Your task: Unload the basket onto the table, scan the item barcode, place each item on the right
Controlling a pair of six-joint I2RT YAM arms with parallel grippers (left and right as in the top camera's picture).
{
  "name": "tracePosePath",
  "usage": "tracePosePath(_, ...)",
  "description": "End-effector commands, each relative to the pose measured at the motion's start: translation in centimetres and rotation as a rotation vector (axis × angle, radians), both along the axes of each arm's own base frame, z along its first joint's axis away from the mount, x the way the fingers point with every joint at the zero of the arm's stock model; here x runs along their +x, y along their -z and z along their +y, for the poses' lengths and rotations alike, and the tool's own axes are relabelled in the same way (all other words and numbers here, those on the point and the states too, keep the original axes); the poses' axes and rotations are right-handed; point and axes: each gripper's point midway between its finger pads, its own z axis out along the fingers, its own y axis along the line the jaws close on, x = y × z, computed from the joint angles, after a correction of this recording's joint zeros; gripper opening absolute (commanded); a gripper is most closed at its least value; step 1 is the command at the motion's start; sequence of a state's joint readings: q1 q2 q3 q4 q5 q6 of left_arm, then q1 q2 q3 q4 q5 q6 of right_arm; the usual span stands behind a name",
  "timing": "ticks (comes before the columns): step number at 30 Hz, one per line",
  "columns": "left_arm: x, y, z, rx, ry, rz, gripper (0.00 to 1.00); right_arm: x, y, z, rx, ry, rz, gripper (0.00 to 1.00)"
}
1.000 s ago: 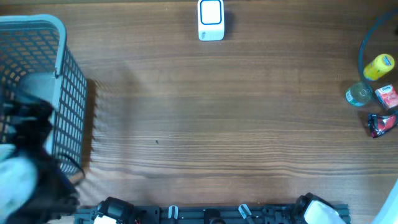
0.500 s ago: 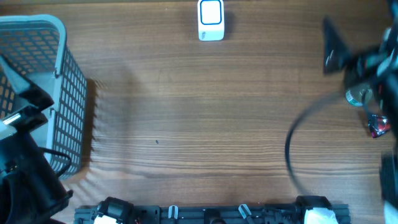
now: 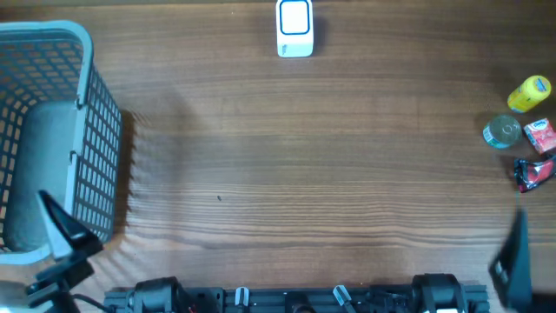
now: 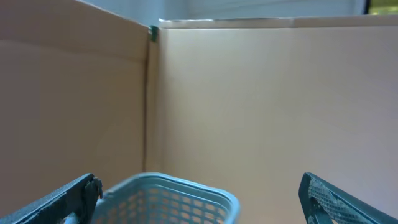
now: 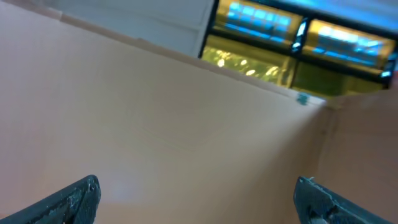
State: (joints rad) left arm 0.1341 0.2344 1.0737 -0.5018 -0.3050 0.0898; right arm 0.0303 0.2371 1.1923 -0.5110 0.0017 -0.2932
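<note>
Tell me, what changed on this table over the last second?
The left tool pulled back off the basket toward the near left corner. The right tool swung over the small items, then retreated to the near right corner. Both are open and empty; nothing was grabbed. Basket, white scanner and items stayed put.

Brown wood grain across table. Pale blue-grey lattice on basket beside black left pincer. White with blue frame: scanner, far ahead. Ahead of black right pincer: yellow bottle, red-and-white packet, red-black wrapper.
</note>
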Motion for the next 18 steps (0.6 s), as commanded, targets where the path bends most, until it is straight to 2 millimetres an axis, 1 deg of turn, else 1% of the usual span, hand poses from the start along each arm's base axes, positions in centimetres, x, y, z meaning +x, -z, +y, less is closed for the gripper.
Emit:
tracePosePath(1,-1.3,-0.3,-1.2,-0.012,0.072,-0.067,1.0,-3.1,0.2,-1.7,0.049,0.077,-0.061,1.0)
tracePosePath(3,-2.4,-0.5,-1.5,-0.004,0.078,-0.097,1.0,-4.1,0.3,-1.6,0.049,0.074,-0.081,1.0)
tracePosePath(5,-3.5,-0.6,-1.6,0.0,0.078,-0.124,1.0,-4.6,0.6,-1.4,0.047,0.069,-0.091,1.0)
tracePosePath(6,-4.3,-0.6,-1.8,0.004,0.079,-0.143,1.0,-4.8,1.2,-1.2,0.049,0.064,-0.093,1.0)
tracePosePath(7,-5.8,-0.4,-2.3,0.017,0.094,-0.177,1.0,-4.9,2.2,-0.8,0.06,0.056,-0.094,1.0)
tracePosePath(8,-6.6,-0.3,-2.6,0.027,0.108,-0.197,1.0,-5.0,3.0,-0.7,0.069,0.06,-0.095,1.0)
tracePosePath(9,-6.8,-0.2,-2.8,0.029,0.116,-0.194,1.0,-4.5,3.5,-0.6,0.082,0.064,-0.079,1.0)
tracePosePath(10,-6.9,-0.5,-3.2,0.038,0.144,-0.203,1.0,-4.1,3.4,-0.2,0.068,0.047,-0.082,1.0)
tracePosePath(12,-6.6,-0.3,-3.4,0.038,0.168,-0.194,1.0,-3.7,3.7,0.9,0.053,-0.012,-0.068,1.0)
tracePosePath(13,-6.6,-0.2,-3.4,0.037,0.166,-0.19,1.0,-3.5,3.7,2.0,0.029,-0.075,-0.069,1.0)
tracePosePath(14,-6.7,-0.4,-3.4,0.039,0.166,-0.199,1.0,-3.1,3.6,2.6,0.009,-0.105,-0.087,1.0)
tracePosePath(16,-8.4,-3.0,-3.6,0.065,0.165,-0.325,1.0,-2.3,3.5,2.5,0.005,-0.102,-0.108,1.0)
tracePosePath(18,-10.9,-5.8,-3.8,0.092,0.159,-0.476,1.0,-1.1,4.1,3.0,-0.006,-0.142,-0.106,1.0)
